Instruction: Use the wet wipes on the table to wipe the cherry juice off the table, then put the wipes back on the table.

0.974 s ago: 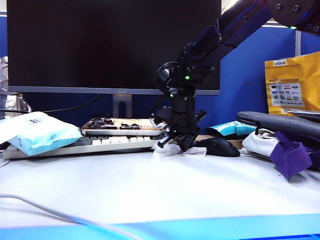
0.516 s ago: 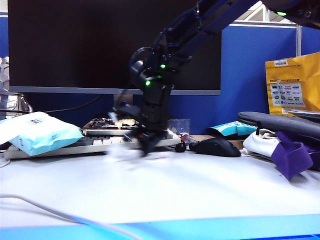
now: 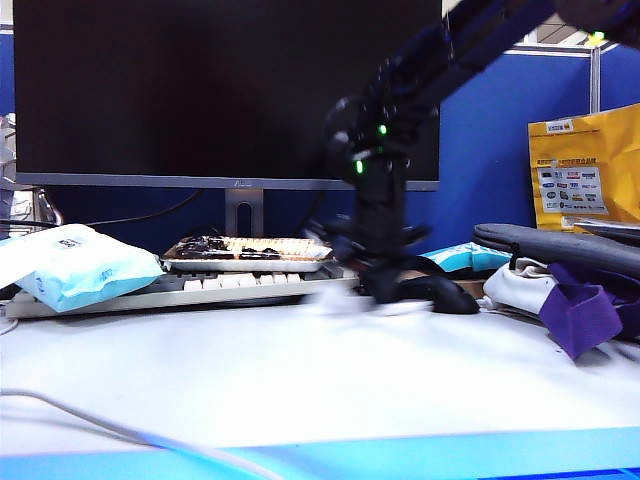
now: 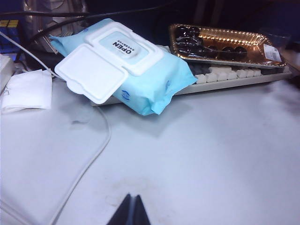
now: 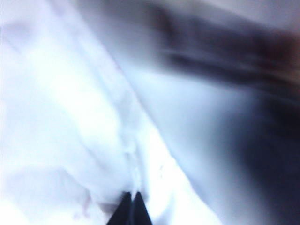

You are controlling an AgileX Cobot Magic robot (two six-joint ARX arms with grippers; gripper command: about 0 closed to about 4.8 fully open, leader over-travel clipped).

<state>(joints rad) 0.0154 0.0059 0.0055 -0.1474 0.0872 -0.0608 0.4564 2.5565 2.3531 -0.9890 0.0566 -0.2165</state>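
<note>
Right wrist view: wipe (image 5: pixel 70 117) (probably) blurred.

The exterior view sits low at the table's (image 3: pixel 300 380) blue front edge, looking level across it toward the monitor (image 3: pixel 225 90), with the right gripper (image 3: pixel 375 290) far back by the mouse (image 3: pixel 435 293). The left wrist view looks down and forward past the closed left gripper (image 4: pixel 131 211) at the desk ahead, sharing the packet (image 4: pixel 124 65), keyboard (image 4: pixel 234 77) and tray (image 4: pixel 225 44) with the exterior view. The right wrist view sits very close over the wipe (image 5: pixel 70 131) ahead of its closed tips, badly blurred
</note>
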